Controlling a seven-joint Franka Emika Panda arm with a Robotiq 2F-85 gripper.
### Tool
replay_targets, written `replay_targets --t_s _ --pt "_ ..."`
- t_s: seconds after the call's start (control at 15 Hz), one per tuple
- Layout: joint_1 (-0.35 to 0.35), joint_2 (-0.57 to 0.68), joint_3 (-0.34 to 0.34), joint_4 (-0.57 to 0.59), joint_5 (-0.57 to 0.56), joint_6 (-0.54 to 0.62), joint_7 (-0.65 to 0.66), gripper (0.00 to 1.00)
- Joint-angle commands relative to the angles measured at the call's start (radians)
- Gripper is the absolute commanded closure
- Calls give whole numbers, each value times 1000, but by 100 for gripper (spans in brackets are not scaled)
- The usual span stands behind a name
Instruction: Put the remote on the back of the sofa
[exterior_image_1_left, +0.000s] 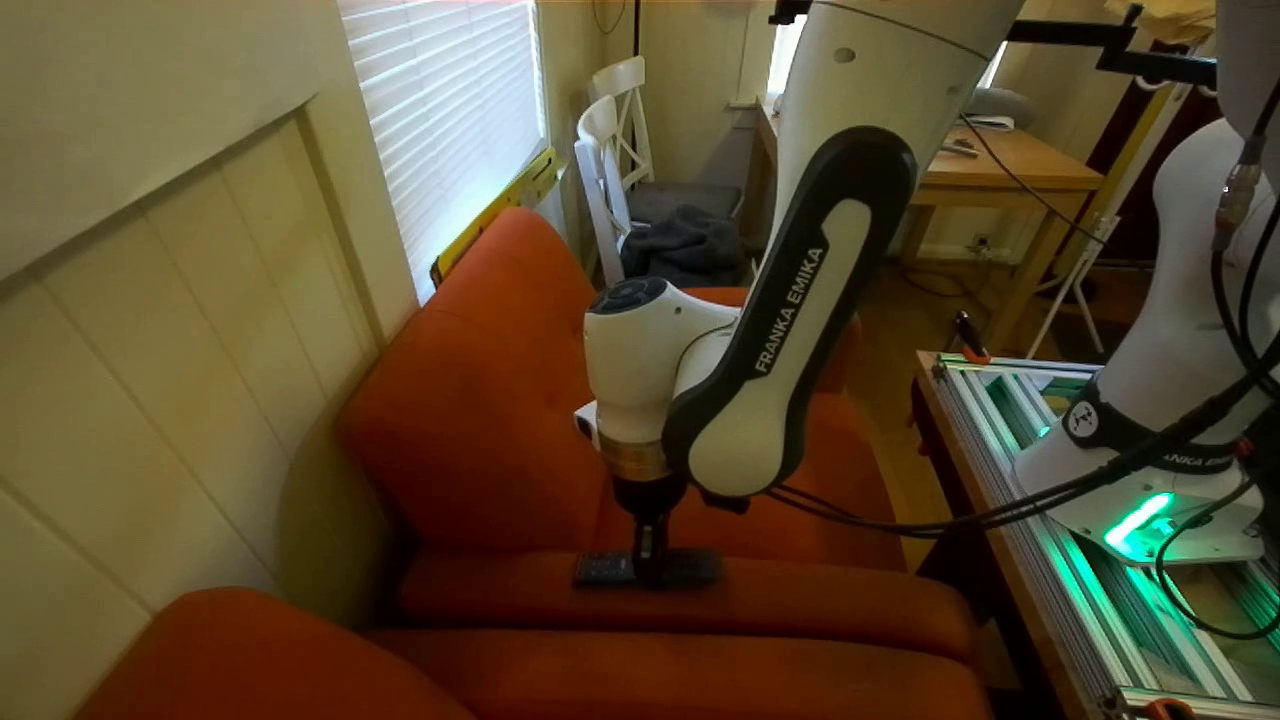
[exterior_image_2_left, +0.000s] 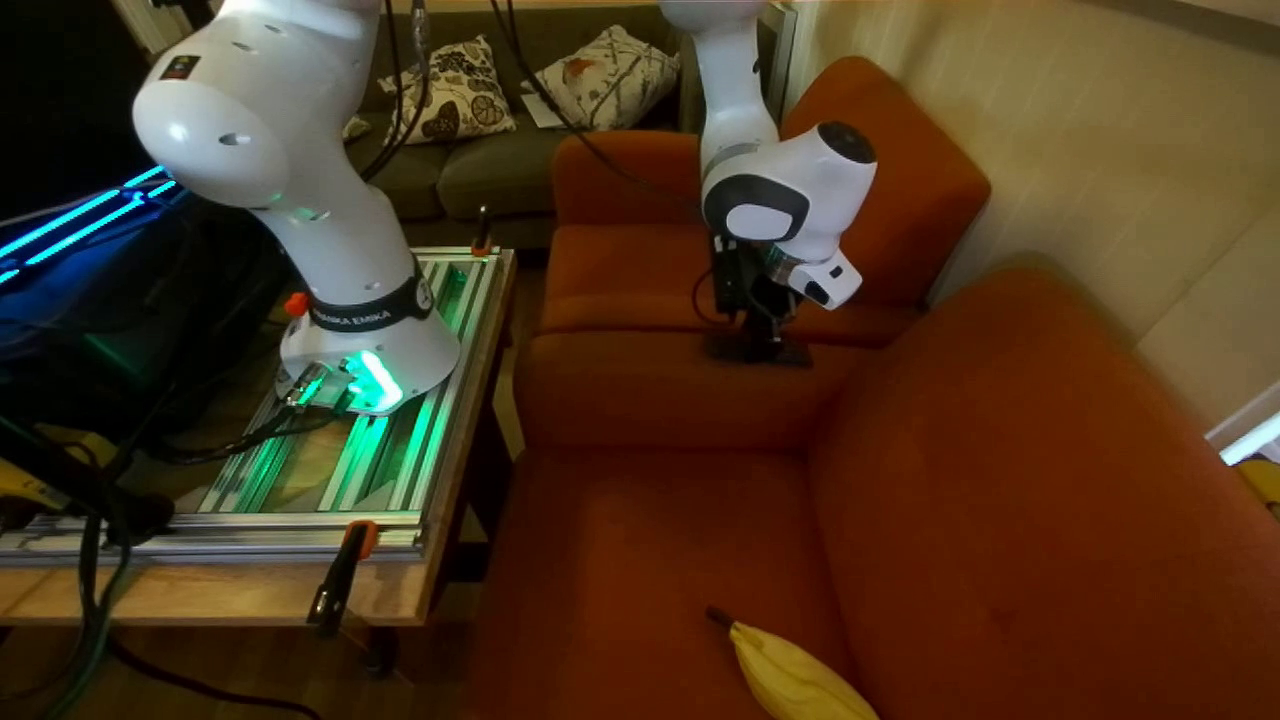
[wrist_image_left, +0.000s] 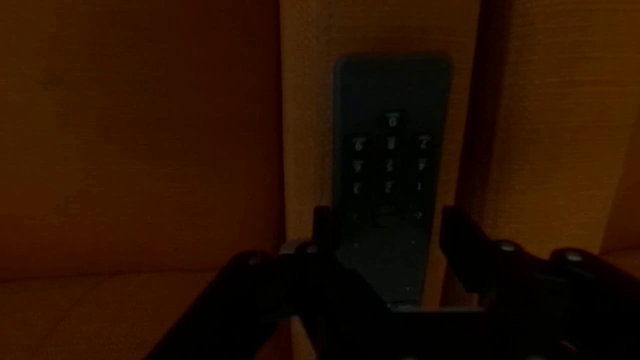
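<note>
The remote (exterior_image_1_left: 604, 570) is a slim black bar lying flat on an orange-red padded armrest. It also shows in an exterior view (exterior_image_2_left: 728, 350) and, with its number keys, in the wrist view (wrist_image_left: 390, 165). My gripper (exterior_image_1_left: 650, 572) points down over the middle of the remote, also seen in an exterior view (exterior_image_2_left: 764, 345). In the wrist view my gripper (wrist_image_left: 384, 222) is open, one finger along each long side of the remote. A strip of fabric shows between the right finger and the remote; the left finger is close to its edge. The back of the sofa (exterior_image_1_left: 470, 430) rises beside the armrest, also in an exterior view (exterior_image_2_left: 1020, 470).
A yellow banana (exterior_image_2_left: 795, 675) lies on the near seat cushion (exterior_image_2_left: 660, 560). The robot's base stands on a framed table (exterior_image_2_left: 430, 520) beside the sofa. A panelled wall (exterior_image_1_left: 150, 400) runs behind the backrest. Cables (exterior_image_1_left: 900, 525) hang from the arm across the seat.
</note>
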Motion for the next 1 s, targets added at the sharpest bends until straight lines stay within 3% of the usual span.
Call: replay_targets --t_s 0.0,0.07,0.4,0.93 --pt "9 38 -4 37 -45 -9 25 70" --pt "8 40 -4 40 -50 -13 25 74" --pt "4 -3 1 20 -62 -24 19 74" --pt "1 -212 -9 -41 -83 -72 23 74"
